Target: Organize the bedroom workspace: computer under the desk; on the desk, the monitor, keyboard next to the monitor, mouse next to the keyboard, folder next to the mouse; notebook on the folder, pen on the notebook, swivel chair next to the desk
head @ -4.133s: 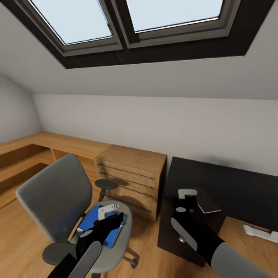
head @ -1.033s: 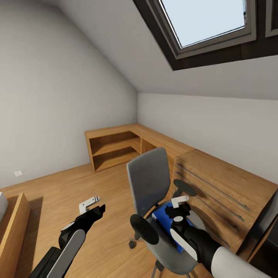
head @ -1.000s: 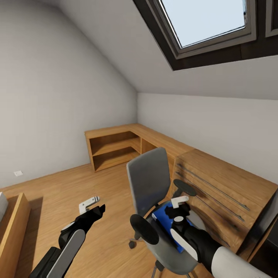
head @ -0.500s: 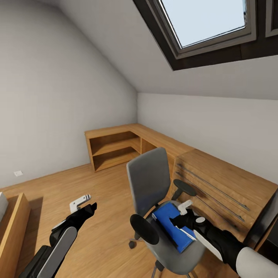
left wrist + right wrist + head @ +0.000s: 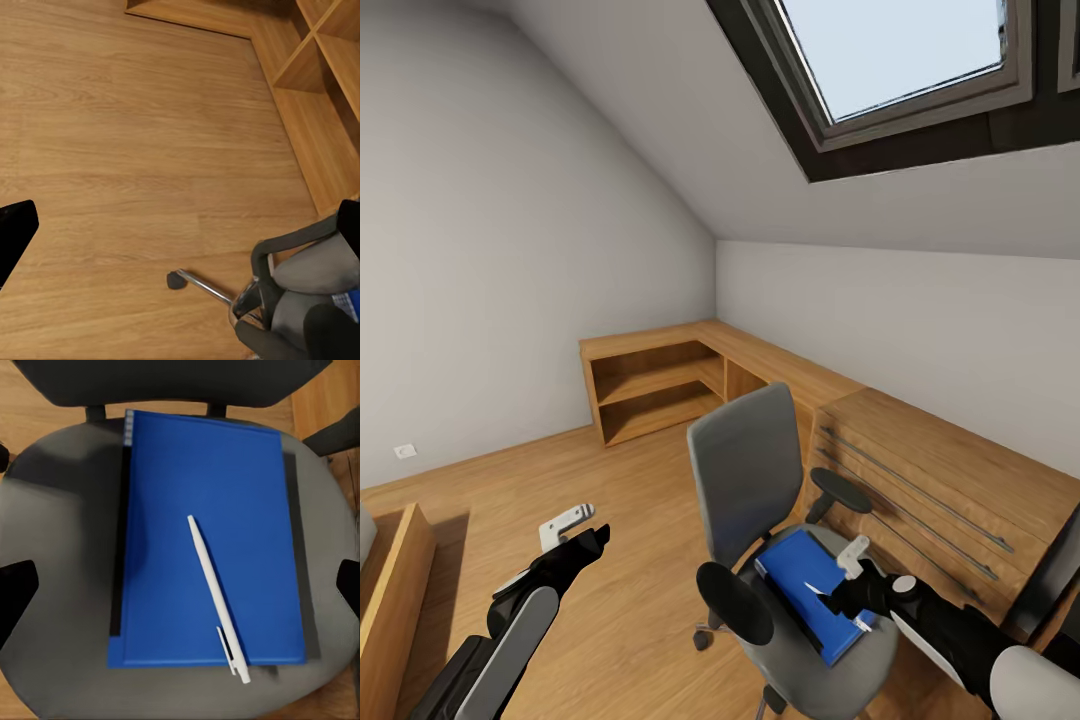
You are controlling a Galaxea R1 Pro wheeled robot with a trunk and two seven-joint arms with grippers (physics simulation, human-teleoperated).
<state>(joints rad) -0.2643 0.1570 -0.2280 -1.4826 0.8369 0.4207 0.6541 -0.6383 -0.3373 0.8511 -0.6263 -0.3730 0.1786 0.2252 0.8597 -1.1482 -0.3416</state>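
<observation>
Right hand (image 5: 857,580) open, poised over swivel chair (image 5: 760,500) | blue folder (image 5: 206,540) flat on seat, pen (image 5: 217,596) atop | lift pen first, pinch mid-shaft | left hand (image 5: 575,530) open, idle beside chair

We're looking down on light wood floor (image 5: 135,150); ahead of our claw sits the swivel chair (image 5: 311,289), grey seat, chrome leg and castor showing; wooden shelving (image 5: 322,67) beyond; dark fingertips (image 5: 15,232) frame the scene.
</observation>
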